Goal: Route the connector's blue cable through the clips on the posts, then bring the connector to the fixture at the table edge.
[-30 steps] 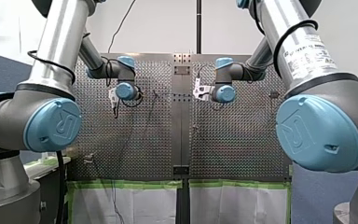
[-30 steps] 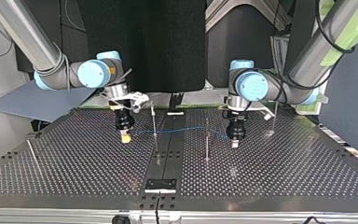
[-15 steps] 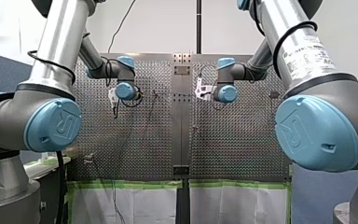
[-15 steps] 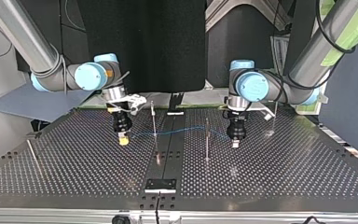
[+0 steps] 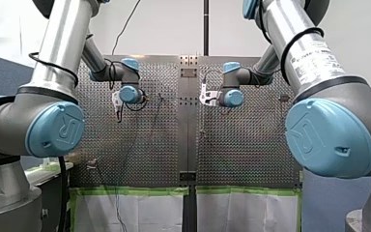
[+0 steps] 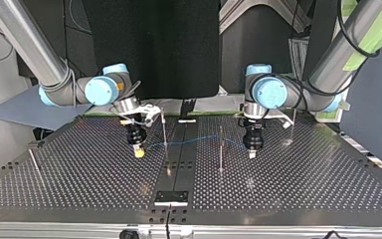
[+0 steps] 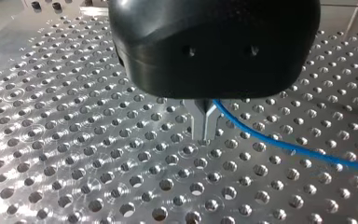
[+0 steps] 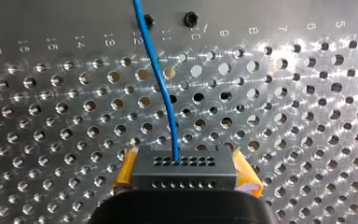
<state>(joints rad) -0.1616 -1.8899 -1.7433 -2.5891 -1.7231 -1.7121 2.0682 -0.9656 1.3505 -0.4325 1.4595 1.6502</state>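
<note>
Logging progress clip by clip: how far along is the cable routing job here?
Done: my right gripper holds the connector, and my left gripper pinches the cable. In hand: the cable is strung past the two middle posts; whether it is clipped in is too small to tell. Left: carrying the connector to the fixture.
</note>
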